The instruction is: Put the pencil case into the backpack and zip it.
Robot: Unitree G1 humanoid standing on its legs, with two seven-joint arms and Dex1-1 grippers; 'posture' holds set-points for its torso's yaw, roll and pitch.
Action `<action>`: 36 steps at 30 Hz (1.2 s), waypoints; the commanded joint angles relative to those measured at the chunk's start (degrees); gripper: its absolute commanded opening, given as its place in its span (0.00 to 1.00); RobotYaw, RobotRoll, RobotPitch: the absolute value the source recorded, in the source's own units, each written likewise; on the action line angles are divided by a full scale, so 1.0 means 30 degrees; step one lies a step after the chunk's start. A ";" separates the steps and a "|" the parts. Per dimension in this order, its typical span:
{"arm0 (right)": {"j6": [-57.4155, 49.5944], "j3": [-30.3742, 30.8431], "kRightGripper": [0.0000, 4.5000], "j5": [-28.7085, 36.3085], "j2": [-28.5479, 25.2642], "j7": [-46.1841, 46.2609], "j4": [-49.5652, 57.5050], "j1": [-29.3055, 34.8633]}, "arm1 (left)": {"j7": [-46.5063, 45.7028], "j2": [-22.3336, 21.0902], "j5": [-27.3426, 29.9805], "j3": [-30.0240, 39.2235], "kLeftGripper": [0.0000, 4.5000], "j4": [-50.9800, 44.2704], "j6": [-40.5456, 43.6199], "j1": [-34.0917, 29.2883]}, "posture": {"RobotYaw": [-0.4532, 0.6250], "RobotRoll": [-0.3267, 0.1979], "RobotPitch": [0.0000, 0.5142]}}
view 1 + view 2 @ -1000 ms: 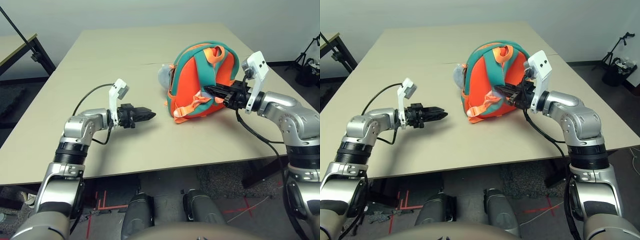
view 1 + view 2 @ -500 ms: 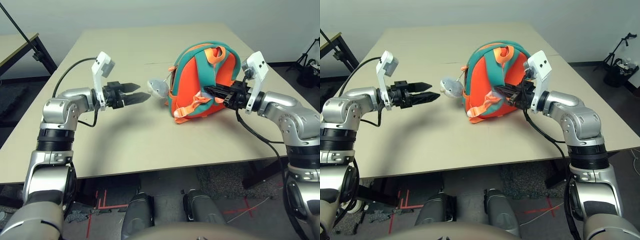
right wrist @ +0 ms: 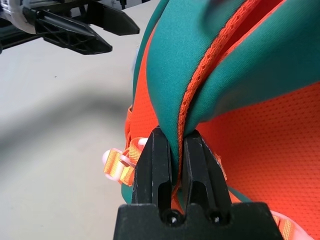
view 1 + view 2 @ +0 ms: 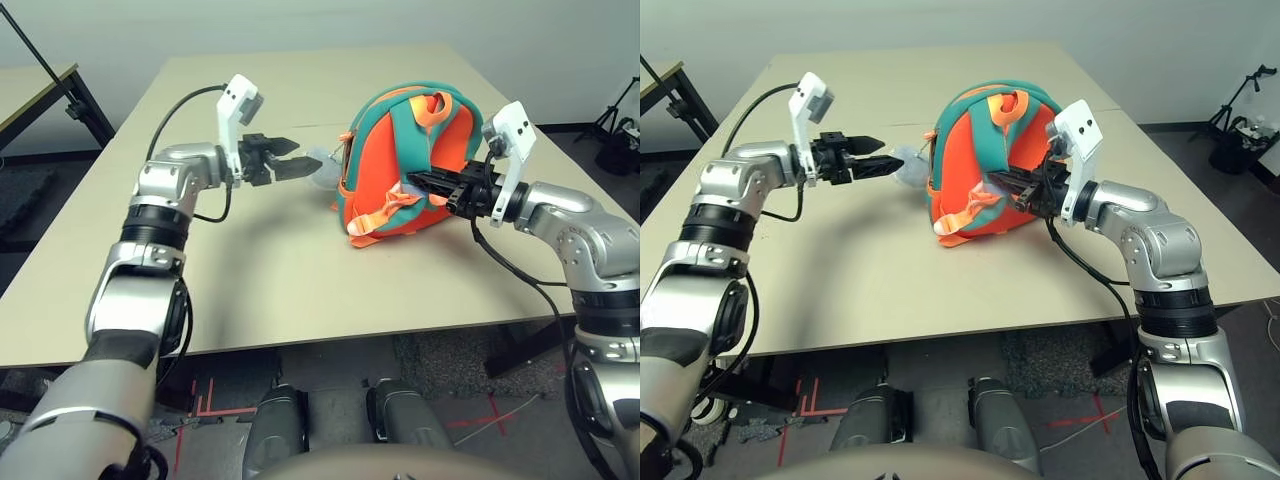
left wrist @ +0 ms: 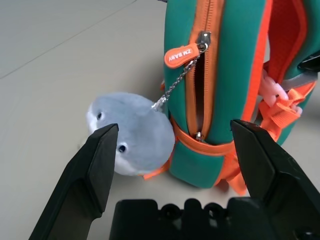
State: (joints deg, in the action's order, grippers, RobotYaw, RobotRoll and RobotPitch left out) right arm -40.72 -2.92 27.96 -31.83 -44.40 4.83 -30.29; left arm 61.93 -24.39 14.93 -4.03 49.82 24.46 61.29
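The backpack [image 4: 400, 165] stands upright on the bench [image 4: 250, 280], its side zipper partly open, with a gap showing below the pull. The right claw [image 3: 176, 165] is clamped on a teal strap of the backpack. The left claw [image 5: 175, 165], fingers wide apart, hovers just beside the grey plush piece [image 5: 132, 132] hanging by a chain from the orange zipper pull [image 5: 181, 55].

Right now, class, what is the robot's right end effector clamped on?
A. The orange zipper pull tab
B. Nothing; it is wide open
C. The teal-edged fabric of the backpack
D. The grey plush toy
C. The right wrist view shows the right end effector pinched shut on a fold of the backpack where the teal trim meets the orange edging.
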 commanded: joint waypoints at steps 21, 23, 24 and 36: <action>0.0008 -0.0216 0.00 0.0259 -0.0049 0.0536 0.1240 0.0486 | -0.2092 0.1440 -0.2955 0.0898 1.00 0.6208 -0.3838 0.1959 | 0.21 0.62 0.00; 0.0029 -0.0191 0.00 0.0260 -0.0038 0.0510 0.1233 0.0464 | -0.2618 0.1527 -0.3022 0.1115 1.00 0.6469 -0.3866 0.1984 | 0.21 0.62 0.00; 0.0042 -0.0173 0.00 0.0257 -0.0027 0.0502 0.1228 0.0450 | -0.2792 0.1587 -0.2964 0.1296 1.00 0.6616 -0.3788 0.2010 | 0.21 0.62 0.00; 0.0077 -0.0089 0.00 0.0226 0.0061 0.0550 0.1336 0.0428 | -0.2735 0.2550 -0.2400 0.3081 1.00 0.7356 -0.2902 0.2016 | 0.19 0.62 0.00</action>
State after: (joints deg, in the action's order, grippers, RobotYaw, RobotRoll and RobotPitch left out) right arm -40.79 -3.02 28.23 -31.76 -42.89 7.46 -28.80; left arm 53.17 -17.04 7.17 4.53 70.77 15.05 66.66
